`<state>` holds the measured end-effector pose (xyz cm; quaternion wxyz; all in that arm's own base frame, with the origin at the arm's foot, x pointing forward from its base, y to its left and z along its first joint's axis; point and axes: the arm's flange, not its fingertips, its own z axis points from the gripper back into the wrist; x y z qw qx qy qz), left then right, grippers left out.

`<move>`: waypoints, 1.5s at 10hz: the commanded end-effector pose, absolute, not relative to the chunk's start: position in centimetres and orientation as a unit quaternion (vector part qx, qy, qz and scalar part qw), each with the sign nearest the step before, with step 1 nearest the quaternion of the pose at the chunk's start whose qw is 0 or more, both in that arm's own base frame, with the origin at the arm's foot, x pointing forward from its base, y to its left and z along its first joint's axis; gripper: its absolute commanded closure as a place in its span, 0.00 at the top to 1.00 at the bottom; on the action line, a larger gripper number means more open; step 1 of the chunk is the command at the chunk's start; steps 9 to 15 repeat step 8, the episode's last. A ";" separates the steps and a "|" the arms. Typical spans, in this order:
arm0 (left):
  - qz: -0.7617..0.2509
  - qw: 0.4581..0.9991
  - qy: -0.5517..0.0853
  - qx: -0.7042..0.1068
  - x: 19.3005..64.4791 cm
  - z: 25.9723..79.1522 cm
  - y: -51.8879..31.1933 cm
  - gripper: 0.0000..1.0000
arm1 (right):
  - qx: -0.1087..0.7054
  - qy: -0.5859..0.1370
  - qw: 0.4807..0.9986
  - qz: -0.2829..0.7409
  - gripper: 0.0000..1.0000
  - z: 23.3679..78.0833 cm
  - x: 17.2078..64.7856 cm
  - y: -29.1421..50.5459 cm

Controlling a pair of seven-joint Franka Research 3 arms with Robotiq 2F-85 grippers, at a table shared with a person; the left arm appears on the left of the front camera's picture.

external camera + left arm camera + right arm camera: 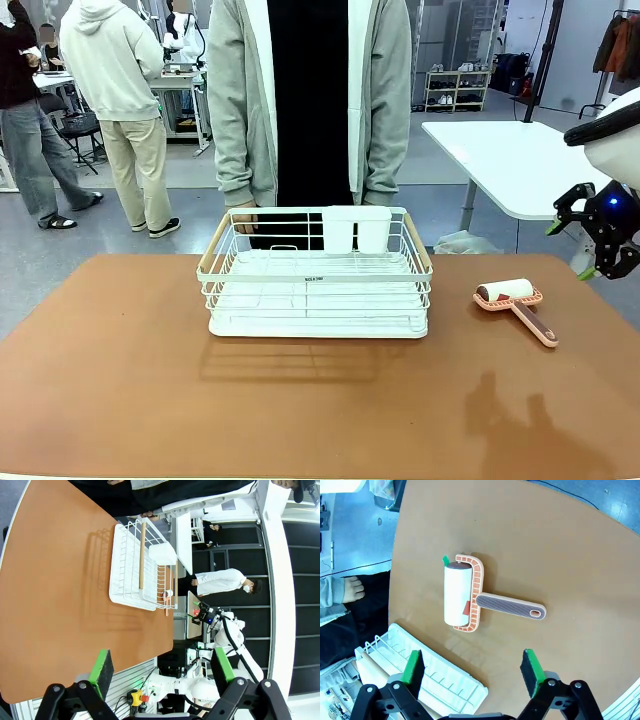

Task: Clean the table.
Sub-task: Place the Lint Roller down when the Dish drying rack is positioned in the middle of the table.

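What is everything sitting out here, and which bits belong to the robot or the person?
table: one, reddish-brown, across the foreground.
wire rack: one, white with wooden handles, on the table's far middle, before the person.
white holder: one, at the rack's far side.
lint roller: one, white roll, salmon frame and handle, lying on the table to the rack's right.
white table: one, behind at the right.
person: one, grey jacket over black, at the far edge.
right gripper: open, raised by the table's right edge.
left gripper: open, off the table's side.
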<state>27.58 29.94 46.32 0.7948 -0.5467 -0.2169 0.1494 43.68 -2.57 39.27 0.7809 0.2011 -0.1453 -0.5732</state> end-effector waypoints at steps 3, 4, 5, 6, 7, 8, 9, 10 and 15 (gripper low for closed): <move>0.141 0.788 -0.227 -0.555 27.3 46.5 30.0 1.00 | 0.202 -0.147 0.780 -0.574 1.00 39.1 43.8 -2.5; 0.141 0.788 -0.227 -0.555 27.3 46.5 30.0 1.00 | 0.202 -0.147 0.780 -0.574 1.00 39.1 43.8 -2.5; 0.141 0.788 -0.227 -0.555 27.3 46.5 30.0 1.00 | 0.202 -0.147 0.780 -0.574 1.00 39.1 43.8 -2.5; 0.141 0.788 -0.227 -0.555 27.3 46.5 30.0 1.00 | 0.202 -0.147 0.780 -0.574 1.00 39.1 43.8 -2.5; 0.141 0.788 -0.227 -0.555 27.3 46.5 30.0 1.00 | 0.202 -0.147 0.780 -0.574 1.00 39.1 43.8 -2.5; 0.141 0.788 -0.227 -0.555 27.3 46.5 30.0 1.00 | 0.202 -0.147 0.780 -0.574 1.00 39.1 43.8 -2.5; 0.141 0.788 -0.227 -0.555 27.3 46.5 30.0 1.00 | 0.202 -0.147 0.780 -0.574 1.00 39.1 43.8 -2.5; 0.141 0.788 -0.227 -0.555 27.3 46.5 30.0 1.00 | 0.202 -0.147 0.780 -0.574 1.00 39.1 43.8 -2.5; 0.141 0.788 -0.227 -0.555 27.3 46.5 30.0 1.00 | 0.202 -0.147 0.780 -0.574 1.00 39.1 43.8 -2.5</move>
